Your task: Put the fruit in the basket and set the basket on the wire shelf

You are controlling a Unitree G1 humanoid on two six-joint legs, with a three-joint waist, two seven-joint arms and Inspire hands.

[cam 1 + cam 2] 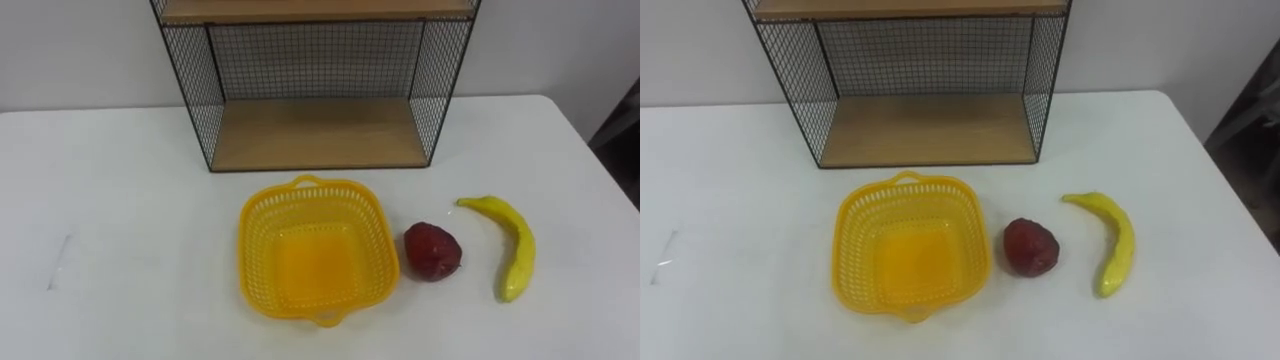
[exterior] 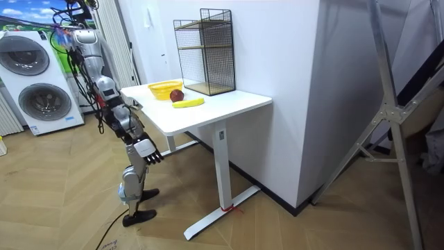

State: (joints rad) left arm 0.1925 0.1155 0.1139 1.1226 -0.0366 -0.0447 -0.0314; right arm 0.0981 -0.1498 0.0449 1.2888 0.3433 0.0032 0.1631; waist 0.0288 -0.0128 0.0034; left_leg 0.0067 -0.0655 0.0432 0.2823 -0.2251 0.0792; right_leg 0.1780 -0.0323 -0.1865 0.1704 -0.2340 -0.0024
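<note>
Two fruits lie out on the white table (image 1: 120, 220), both untouched. The dark red fruit (image 1: 432, 251) sits just beside the yellow basket (image 1: 258, 230) on its right, and the banana (image 1: 512, 248) curves a little further right, apart from it. The basket is empty, with a small handle tab front and back, and it stands in front of the wire shelf (image 1: 315, 132), whose lower board is bare. I'd guess the banana is light and firm, easy to wrap round its middle. The red one looks rounder and maybe soft, so I'd cup it gently from above. The basket seems to be light, stiff plastic, so I'd take it by the rim. My right hand (image 2: 146, 148) hangs low by the table's edge, fingers loose, holding nothing.
</note>
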